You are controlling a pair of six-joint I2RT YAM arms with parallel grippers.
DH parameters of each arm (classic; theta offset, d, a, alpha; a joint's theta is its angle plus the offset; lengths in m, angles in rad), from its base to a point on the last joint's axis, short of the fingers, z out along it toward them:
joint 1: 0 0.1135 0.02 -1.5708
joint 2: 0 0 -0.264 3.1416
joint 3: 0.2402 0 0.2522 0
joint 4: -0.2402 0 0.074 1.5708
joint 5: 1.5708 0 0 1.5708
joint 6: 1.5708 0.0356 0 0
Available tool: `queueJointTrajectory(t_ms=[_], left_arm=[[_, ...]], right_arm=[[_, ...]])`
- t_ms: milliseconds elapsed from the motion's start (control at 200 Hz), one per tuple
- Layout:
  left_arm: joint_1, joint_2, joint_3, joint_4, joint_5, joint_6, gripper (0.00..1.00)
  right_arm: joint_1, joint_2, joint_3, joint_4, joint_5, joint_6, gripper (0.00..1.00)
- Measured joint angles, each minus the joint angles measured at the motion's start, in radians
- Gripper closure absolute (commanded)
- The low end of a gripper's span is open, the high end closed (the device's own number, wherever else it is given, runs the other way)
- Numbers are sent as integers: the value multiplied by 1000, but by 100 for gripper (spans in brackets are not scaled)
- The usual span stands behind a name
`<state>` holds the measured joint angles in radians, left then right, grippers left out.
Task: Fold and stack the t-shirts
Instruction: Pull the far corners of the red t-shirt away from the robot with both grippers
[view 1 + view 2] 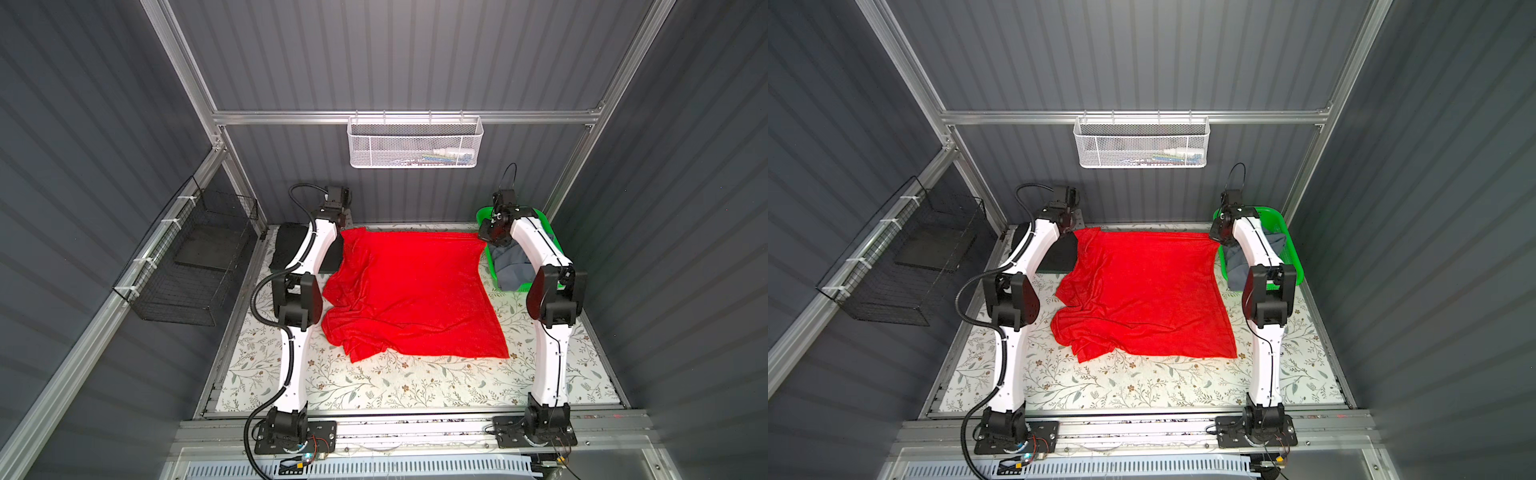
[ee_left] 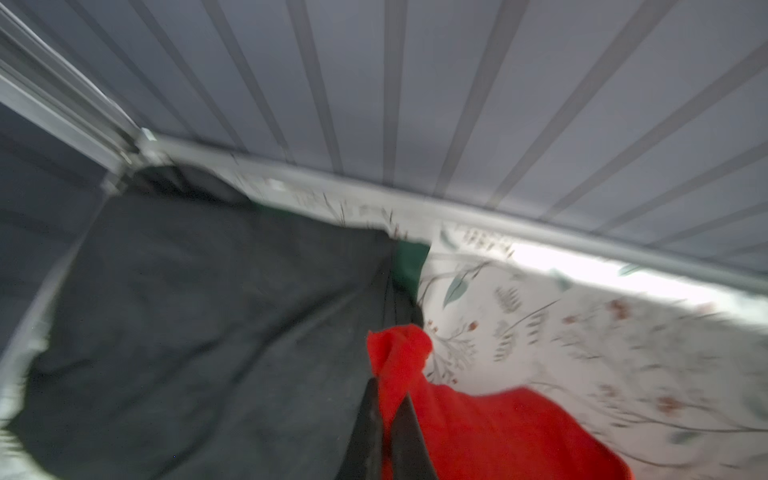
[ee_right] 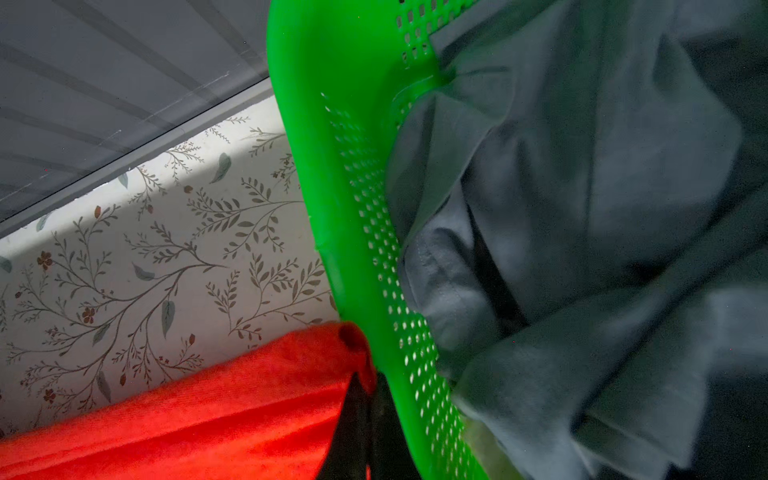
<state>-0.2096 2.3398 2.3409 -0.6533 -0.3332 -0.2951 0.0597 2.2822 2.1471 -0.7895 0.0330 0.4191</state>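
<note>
Spreading of the red shirt [image 1: 411,291], both far corners pinched.

In the middle of both top views it lies on the floral worktop [image 1: 374,386], its far edge pulled taut between the arms. The left gripper [image 2: 390,388] is closed on the corner at upper left and the right gripper [image 3: 369,380] on the corner at upper right. The step in hand looks like laying out, not yet folding: the lower left of the cloth is bunched and creased. The next move probably calls for smoothing that side, then carrying the far edge evenly towards the near one, both arms keeping pace. The folded dark shirts [image 1: 286,245] sit at upper left, touching the red cloth. The grey-blue shirt [image 1: 511,266] waits crumpled in the green basket [image 1: 486,214] at right. No brand, label or writing can be read.
</note>
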Motion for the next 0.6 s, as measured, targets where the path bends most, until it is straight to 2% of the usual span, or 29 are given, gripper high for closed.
queueJointTrajectory(t_ms=[180,350,525,540,580,600], left_arm=[[0,-60,-5,37,-5,30,100],[0,-26,-5,41,4,57,100],[1,13,-5,48,68,64,100],[1,17,-5,49,74,64,94],[2,25,-5,51,92,64,52],[2,28,-5,52,98,64,35]], right_arm=[[1,-2,-2,0,2,0,100],[-1,-43,-51,7,8,0,100],[-8,-68,-75,21,-4,3,100],[-9,-68,-75,22,-6,3,100],[-12,-67,-76,25,-11,4,100],[-13,-67,-76,25,-12,5,100]])
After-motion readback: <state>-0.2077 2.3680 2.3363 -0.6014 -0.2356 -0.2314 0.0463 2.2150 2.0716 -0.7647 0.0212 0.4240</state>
